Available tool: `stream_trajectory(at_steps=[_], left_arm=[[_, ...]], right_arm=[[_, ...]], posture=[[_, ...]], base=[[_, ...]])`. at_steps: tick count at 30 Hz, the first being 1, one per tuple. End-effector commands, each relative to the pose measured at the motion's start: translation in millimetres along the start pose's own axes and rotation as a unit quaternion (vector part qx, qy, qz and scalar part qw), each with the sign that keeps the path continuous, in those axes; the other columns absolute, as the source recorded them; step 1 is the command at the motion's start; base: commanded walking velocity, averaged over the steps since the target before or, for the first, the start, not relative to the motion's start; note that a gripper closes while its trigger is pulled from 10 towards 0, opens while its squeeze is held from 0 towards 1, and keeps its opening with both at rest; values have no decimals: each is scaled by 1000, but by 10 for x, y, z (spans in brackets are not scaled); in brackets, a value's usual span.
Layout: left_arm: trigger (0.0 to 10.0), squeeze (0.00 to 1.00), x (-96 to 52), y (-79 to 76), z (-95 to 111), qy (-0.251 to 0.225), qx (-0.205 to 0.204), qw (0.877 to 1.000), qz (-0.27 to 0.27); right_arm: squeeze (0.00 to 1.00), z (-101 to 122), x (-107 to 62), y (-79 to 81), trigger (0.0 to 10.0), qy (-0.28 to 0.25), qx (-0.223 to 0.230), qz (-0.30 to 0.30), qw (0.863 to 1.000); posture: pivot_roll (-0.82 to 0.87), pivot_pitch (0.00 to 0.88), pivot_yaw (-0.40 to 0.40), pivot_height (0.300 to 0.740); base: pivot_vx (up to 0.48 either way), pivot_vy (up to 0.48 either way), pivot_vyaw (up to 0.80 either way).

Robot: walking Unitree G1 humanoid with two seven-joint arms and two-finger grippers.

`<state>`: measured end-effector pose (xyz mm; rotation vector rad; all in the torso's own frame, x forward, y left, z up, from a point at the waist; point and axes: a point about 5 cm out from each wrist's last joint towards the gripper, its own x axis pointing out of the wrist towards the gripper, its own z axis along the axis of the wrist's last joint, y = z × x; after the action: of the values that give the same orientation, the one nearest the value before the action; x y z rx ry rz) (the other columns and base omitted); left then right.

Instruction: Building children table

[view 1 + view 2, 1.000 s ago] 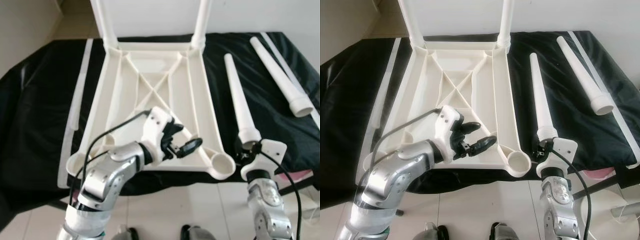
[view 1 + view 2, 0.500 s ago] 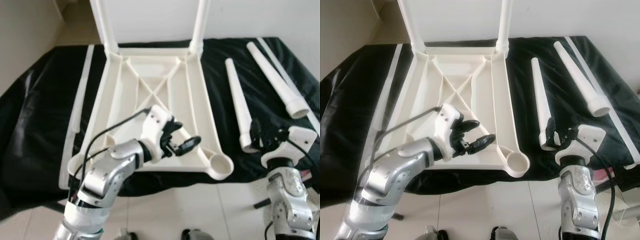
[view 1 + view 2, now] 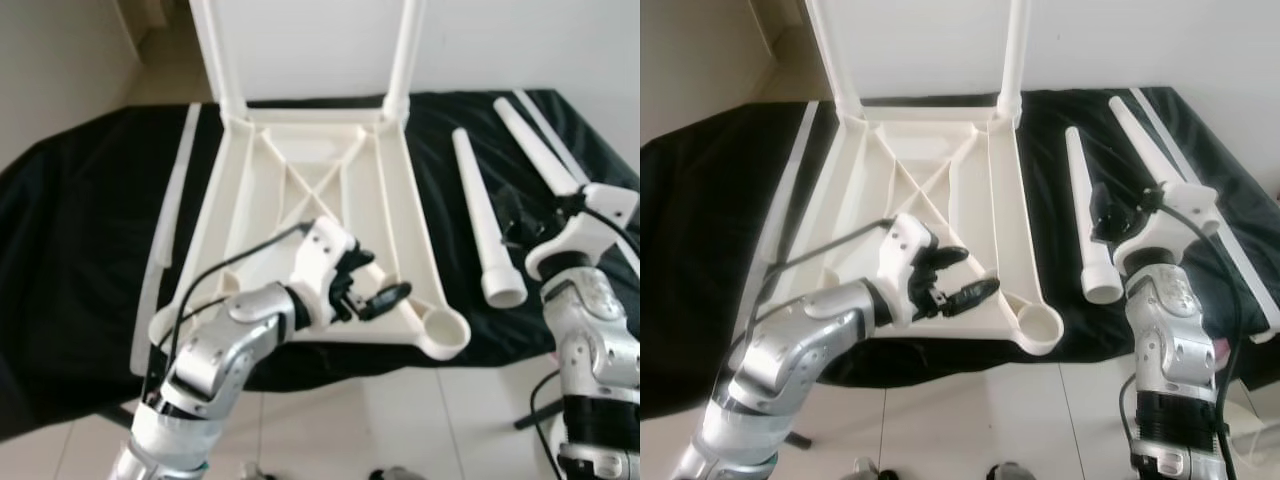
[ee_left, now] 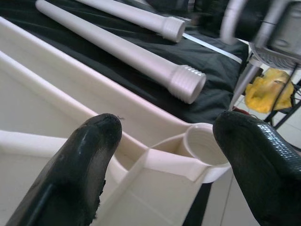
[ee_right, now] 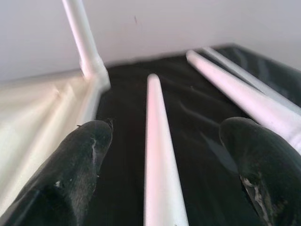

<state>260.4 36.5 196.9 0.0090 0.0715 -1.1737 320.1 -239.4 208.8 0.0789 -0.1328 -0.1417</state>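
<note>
The right gripper [image 3: 1102, 214] has been raised above the loose leg [image 3: 1085, 215], fingers spread, nothing held. The left gripper [image 3: 372, 283] is held open over the upturned table [image 3: 300, 200], near its corner socket [image 4: 203, 143].

**Right arm up over the loose leg**

I have lifted my right gripper [image 3: 1102, 215] from the near, threaded end of the nearer table leg [image 3: 478, 215] and carried it up along the leg. My fingers [image 5: 80, 174] now stand spread to either side of the leg's shaft, which runs away between them without touching either.
</note>
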Motion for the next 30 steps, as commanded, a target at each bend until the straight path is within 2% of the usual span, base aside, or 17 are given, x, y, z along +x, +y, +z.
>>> stream_trajectory(at_steps=[1, 6, 7, 11, 13, 15, 18, 30], left_arm=[[10000, 0, 15, -89, 15, 2, -1, 999, -44], [10000, 0, 11, -108, 8, 5, -5, 999, -45], [10000, 0, 4, -117, 5, 6, -8, 999, -45], [10000, 0, 4, -117, 5, 6, -8, 999, -45], [10000, 0, -4, -169, -1, 11, -13, 998, -55], [10000, 0, -3, -196, -4, 13, -15, 998, -60], [10000, 0, -4, -220, -6, 17, -16, 998, -64], [10000, 0, -40, -265, -12, 26, -39, 997, -58]], right_arm=[[0, -52, 52, -11, 10000, 32, -4, -10, 999], [0, -48, 143, 1, 10000, 55, -8, -11, 998], [0, -52, 200, -30, 10000, 67, -10, -28, 997], [0, -52, 200, -30, 10000, 67, -10, -28, 997], [0, -98, 296, -87, 10000, 109, -1, -60, 992], [0, -117, 340, -92, 10000, 128, 9, -68, 989], [0, -154, 405, -67, 10000, 161, 15, -77, 984], [0, -168, 536, 35, 10000, 202, 25, -72, 976]], posture=[[-92, 75, 12, 740], [-87, 79, 14, 740], [-75, 84, 20, 740], [-75, 84, 20, 740], [-66, 95, 32, 740], [-66, 95, 32, 740], [-58, 115, 40, 740], [-32, 173, 40, 740]], base=[[0, 0, 0], [0, 0, 0], [0, 0, 0], [0, 0, 0], [0, 0, 0], [0, 0, 0], [0, 0, 0], [0, 0, 0]])
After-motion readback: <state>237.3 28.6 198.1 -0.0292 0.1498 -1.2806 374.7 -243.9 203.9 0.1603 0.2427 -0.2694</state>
